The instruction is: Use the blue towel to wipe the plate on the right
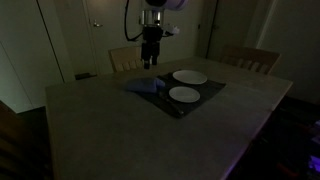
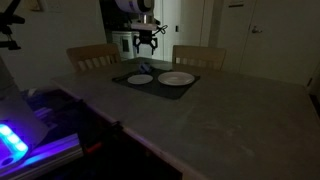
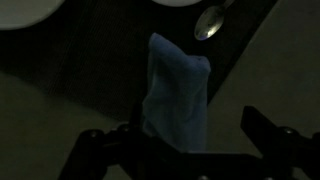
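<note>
Fingers (image 3: 265,125) fully spread, empty, hovering over blue towel (image 3: 178,95), straddling it, probably aligning for pickup. Towel bunched on black mat (image 1: 172,107) toward surface far edge, just beside plate (image 1: 184,95) and smaller plate (image 1: 190,77); handy for wiping. Which is target unclear.

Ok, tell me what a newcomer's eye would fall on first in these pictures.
In the dim room, the two white plates stand out brightest, side by side on a black mat on the table. The blue towel lies beside them on the mat, with the open jaws hanging right above it. In an exterior view, a blue-violet glow at the picture's lower left corner also pulls the eye.
</note>
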`<state>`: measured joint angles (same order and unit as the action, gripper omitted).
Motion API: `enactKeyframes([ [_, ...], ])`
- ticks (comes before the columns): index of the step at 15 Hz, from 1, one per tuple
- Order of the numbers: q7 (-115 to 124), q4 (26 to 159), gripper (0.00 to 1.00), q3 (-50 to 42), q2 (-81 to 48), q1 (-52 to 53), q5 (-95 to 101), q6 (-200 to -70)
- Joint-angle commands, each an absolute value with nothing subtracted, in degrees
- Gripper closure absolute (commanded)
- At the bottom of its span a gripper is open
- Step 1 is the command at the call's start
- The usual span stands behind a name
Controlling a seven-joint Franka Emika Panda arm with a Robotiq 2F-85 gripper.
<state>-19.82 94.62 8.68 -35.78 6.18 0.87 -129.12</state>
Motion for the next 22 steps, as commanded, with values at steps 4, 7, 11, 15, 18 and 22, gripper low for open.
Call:
enactKeyframes([
  [4,-18.62,91.97,0.00,7.66,-39.89,8.15,5.94,-129.23],
  [7,-18.41,90.40,0.00,8.01,-42.66,8.57,7.07,-130.08],
  [11,-16.97,87.20,0.00,8.32,-46.98,9.66,6.70,-130.61],
  [15,-13.56,86.44,0.00,6.83,-47.92,10.47,7.35,-130.57],
  [18,-11.37,86.93,0.26,5.80,-47.37,10.37,7.69,-130.93],
  [22,-9.28,87.25,0.55,4.85,-47.06,10.58,7.94,-131.02],
])
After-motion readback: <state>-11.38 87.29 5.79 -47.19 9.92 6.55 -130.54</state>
